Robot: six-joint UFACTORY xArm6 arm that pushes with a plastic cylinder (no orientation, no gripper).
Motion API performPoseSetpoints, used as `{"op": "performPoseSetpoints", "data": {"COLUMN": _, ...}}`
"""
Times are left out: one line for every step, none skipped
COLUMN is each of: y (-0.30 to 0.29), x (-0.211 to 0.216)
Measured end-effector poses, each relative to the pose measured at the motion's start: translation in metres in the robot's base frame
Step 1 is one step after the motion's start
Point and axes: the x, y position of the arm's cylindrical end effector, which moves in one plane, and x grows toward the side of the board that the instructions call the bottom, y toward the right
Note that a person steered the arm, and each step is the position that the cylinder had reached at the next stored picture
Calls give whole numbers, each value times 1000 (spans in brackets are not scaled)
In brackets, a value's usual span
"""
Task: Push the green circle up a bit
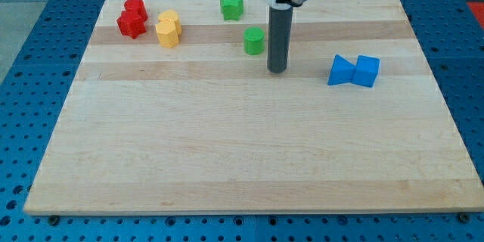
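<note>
Near half of the pale wooden tabletop [227, 159] holds nothing. Further in, at the view's right, a blue plastic triangular block [341, 70] and a blue plastic cube [367, 71] sit touching, well off the job. My tip [277, 69], the tool here, is the bare end of a straight dark rod with nothing to clench or release, so it grasps nothing. It stands just beside the green plastic circle block [254, 41], at about 4 o'clock from it, apart by a narrow gap. Judgement: it is there to get under the circle, but needs to slide toward 6 o'clock of it before pushing toward 12. The rod hangs vertical from the arm's head at the view's top. Beyond, the green plastic star block [231, 6] lies at 11 o'clock of the circle, near the push line. Far left: the yellow plastic blocks [168, 29] and red plastic blocks [132, 17], shapes unclear.
</note>
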Motion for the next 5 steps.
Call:
{"op": "performPoseSetpoints", "data": {"y": 0, "x": -21}}
{"op": "performPoseSetpoints", "data": {"y": -6, "x": -30}}
{"op": "performPoseSetpoints", "data": {"y": -25, "x": -27}}
{"op": "performPoseSetpoints", "data": {"y": -32, "x": -24}}
{"op": "performPoseSetpoints", "data": {"y": -32, "x": -24}}
